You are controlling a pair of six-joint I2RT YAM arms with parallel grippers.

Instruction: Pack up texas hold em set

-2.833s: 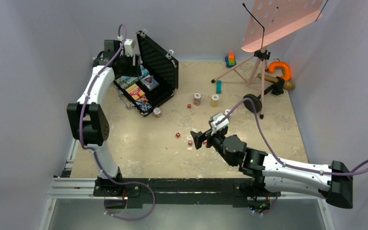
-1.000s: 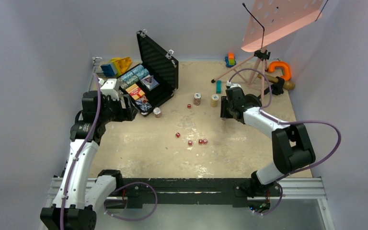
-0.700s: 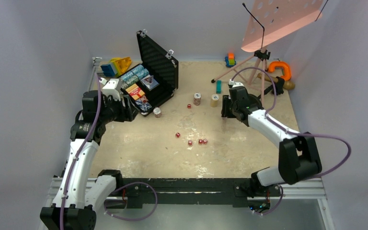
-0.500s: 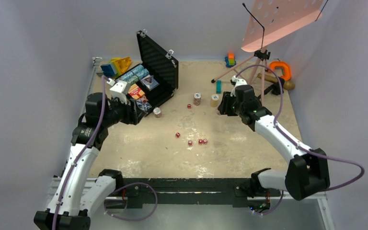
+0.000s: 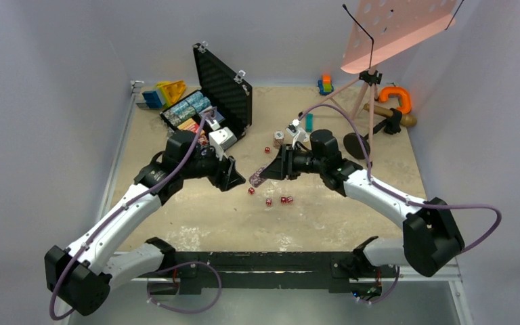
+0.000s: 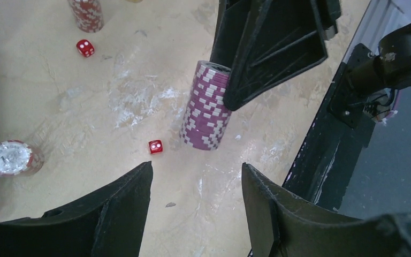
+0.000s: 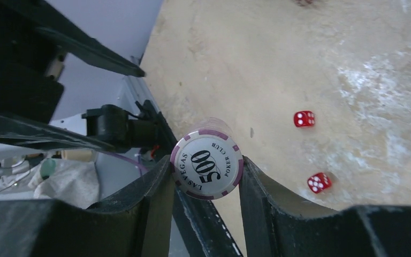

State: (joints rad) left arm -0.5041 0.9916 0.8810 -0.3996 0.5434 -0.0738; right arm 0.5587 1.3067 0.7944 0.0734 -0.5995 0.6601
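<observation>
Right gripper (image 7: 205, 167) pinched a stack of purple-and-white poker chips (image 6: 206, 107) by its sides; end chip read 500. The stack sat mid-table over the tan tabletop (image 5: 196, 217), near the small red dice (image 5: 269, 201). Left gripper (image 6: 195, 174) faced the stack, fingers spread, holding nothing. Black foam-lined briefcase (image 5: 225, 91) stood open at back left, well apart.
</observation>
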